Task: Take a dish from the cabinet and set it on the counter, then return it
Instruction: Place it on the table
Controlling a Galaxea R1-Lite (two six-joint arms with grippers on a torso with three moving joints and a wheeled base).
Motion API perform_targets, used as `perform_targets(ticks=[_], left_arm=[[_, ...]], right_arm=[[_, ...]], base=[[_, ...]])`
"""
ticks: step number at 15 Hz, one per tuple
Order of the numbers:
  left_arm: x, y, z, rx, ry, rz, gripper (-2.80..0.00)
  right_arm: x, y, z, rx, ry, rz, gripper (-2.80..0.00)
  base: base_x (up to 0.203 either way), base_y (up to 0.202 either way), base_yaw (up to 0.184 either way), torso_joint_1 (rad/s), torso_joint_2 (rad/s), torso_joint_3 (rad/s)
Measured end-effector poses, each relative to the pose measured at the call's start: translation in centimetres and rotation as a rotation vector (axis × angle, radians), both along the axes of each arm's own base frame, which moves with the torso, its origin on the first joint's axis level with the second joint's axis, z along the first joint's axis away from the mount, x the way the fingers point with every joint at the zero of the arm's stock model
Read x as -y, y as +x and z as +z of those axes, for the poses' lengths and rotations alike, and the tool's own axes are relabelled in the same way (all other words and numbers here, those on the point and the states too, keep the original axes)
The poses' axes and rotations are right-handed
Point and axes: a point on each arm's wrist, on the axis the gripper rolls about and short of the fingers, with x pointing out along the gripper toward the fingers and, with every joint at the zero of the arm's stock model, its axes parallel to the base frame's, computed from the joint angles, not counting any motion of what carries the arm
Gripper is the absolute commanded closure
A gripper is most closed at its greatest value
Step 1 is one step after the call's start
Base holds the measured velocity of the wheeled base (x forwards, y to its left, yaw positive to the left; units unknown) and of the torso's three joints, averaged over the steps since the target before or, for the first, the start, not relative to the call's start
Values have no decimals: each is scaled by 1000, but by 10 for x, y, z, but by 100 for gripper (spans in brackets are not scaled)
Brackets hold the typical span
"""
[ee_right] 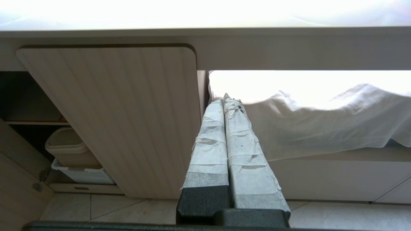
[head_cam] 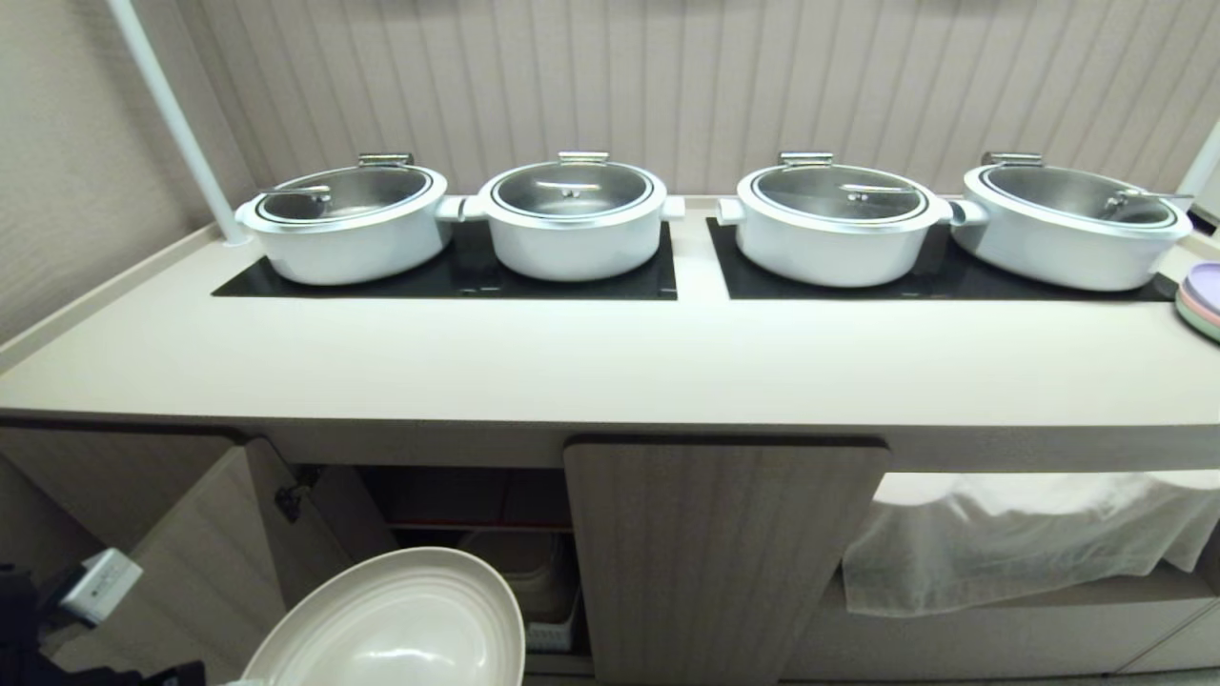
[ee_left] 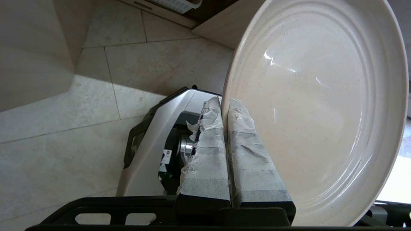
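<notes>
A: You've got the dish [ee_left: 321, 106] clamped by its rim in the left gripper [ee_left: 224, 106], the taped fingers [ee_left: 250, 154] pinched tight on either side of the edge. In the head view the dish [head_cam: 400, 629] sits low, below the counter [head_cam: 610, 372] and just outside the cabinet [head_cam: 448, 534], in front of the dark opening beside the swung-out door.

B: So you're on the carry step: dish out of the cabinet, not yet on the counter. What about the other arm?

A: The right gripper [ee_right: 226, 99] is parked below the counter's edge, facing the cabinet's closed door [ee_right: 128, 118] and the white cloth [ee_right: 321, 122]. Its fingers are pressed together with nothing between them.

B: Where do you land it?

A: My read: on the bare strip of counter in front of the black panels [head_cam: 448, 276]. The four white pots [head_cam: 572, 219] fill the panels behind it, and the stacked coloured plates [head_cam: 1203, 300] sit at the counter's far right end, so aim left of centre.

B: What does the lift call for?

A: You need to bring the dish above the counter's thick front edge before moving it inward, or the rim may catch the underside. Then level it; it hangs by one edge, so it could tip in the grip.
</notes>
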Motion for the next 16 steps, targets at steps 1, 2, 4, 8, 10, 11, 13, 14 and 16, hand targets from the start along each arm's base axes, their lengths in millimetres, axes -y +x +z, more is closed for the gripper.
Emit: perform_targets(ticks=[1,2,4,8,10,11,13,14,16], left_arm=[[0,0,0,0,0,0,0],[0,0,0,1,0,0,0],[0,0,1,3,0,0,0],[0,1,1,4,0,-1,0],[0,1,1,4,0,0,0],[0,1,1,4,0,0,0],[0,1,1,4,0,0,0],[0,1,1,4,0,-1,0],[0,1,1,4,0,-1,0]], right_arm=[[0,0,0,0,0,0,0],[0,0,0,0,0,0,0],[0,0,0,1,0,0,0],[0,0,0,0,0,0,0],[0,0,0,1,0,0,0],[0,0,0,0,0,0,0],[0,0,0,0,0,0,0],[0,0,0,0,0,0,0],[0,0,0,0,0,0,0]], base=[[0,0,0,168,-350,-182],[0,0,0,178,-345,-184],[0,0,0,161,-343,-179],[0,0,0,172,-328,-167],[0,0,0,160,-322,-158],[0,0,0,160,-312,-152],[0,0,0,159,-314,-165],[0,0,0,159,-317,-144],[0,0,0,142,-288,-146]])
